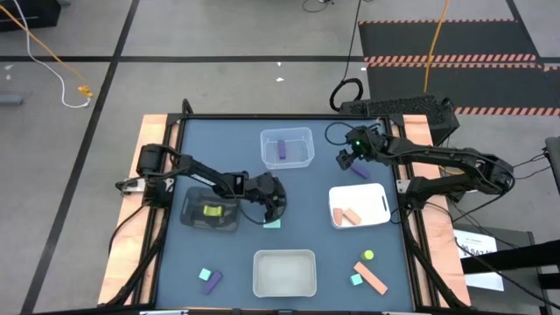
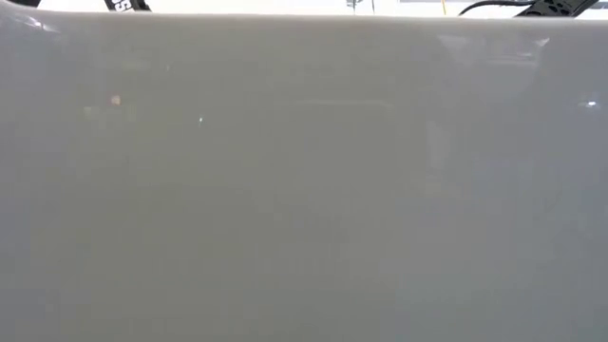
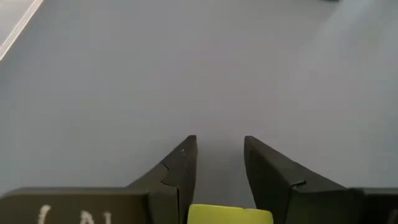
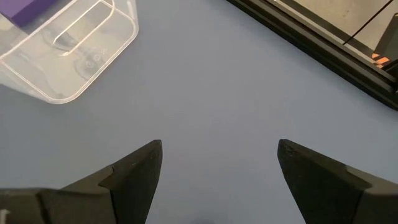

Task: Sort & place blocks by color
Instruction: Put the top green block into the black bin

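Observation:
My left gripper (image 1: 275, 203) (image 3: 221, 140) is right of the black mesh tray (image 1: 194, 219), shut on a yellow-green block (image 3: 230, 214). Another yellow-green block (image 1: 213, 210) lies in that tray, and a teal block (image 1: 272, 224) rests on the table just below the gripper. My right gripper (image 1: 345, 160) (image 4: 221, 144) is open over bare table, between the far clear tray (image 1: 302, 159) (image 4: 74, 56) and a purple block (image 1: 360, 171). A purple block (image 1: 282, 149) lies in the clear tray. Orange blocks (image 1: 350, 215) lie in the white tray (image 1: 378, 198). My left gripper has the yellow-green block (image 3: 230, 214) pinched between its two fingers (image 3: 180, 168). The block fills the gap between them and only its front edge shows. It is down at the table.
A pale tray (image 1: 284, 273) stands at the near edge, and its wall (image 2: 304, 190) fills the low view. Near left lie a teal block (image 1: 205, 275) and a purple block (image 1: 212, 282). Near right lie a yellow-green disc (image 1: 368, 255), an orange bar (image 1: 372, 277) and a teal block (image 1: 356, 280).

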You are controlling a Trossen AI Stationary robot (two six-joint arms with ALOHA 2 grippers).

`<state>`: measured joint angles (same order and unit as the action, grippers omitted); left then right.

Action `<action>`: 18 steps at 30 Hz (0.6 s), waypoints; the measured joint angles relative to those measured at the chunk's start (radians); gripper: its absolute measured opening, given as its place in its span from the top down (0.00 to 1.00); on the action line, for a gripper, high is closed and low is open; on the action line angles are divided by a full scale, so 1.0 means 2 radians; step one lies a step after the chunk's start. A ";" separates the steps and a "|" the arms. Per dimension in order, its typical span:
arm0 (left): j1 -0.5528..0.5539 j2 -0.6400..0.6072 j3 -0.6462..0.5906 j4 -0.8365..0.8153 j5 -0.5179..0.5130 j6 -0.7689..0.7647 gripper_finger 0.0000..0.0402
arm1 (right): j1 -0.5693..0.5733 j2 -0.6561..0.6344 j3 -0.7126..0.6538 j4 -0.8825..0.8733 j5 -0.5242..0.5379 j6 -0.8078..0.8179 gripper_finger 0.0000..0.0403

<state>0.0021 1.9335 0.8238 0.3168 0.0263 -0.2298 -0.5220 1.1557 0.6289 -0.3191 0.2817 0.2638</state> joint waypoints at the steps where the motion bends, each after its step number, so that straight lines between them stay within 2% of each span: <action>1: 0.000 0.000 0.000 0.000 0.000 0.000 0.70 | 0.000 0.000 0.000 0.000 0.000 0.000 0.23; 8: 0.000 -0.006 -0.002 0.029 0.002 -0.007 0.70 | 0.000 0.000 0.000 0.000 0.000 0.000 0.23; 9: 0.000 -0.008 -0.002 0.031 0.000 -0.008 0.68 | 0.000 0.000 0.000 0.000 0.000 0.000 0.23; 14: -0.003 -0.038 -0.004 0.006 -0.013 -0.008 0.37 | 0.000 0.000 0.000 -0.002 0.000 0.000 0.23; 18: -0.001 -0.071 -0.002 -0.037 -0.027 -0.008 0.20 | 0.000 0.000 0.000 -0.003 0.000 0.000 0.23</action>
<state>-0.0006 1.7918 0.8189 0.2433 -0.0273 -0.2466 -0.5220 1.1557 0.6289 -0.3261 0.2817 0.2638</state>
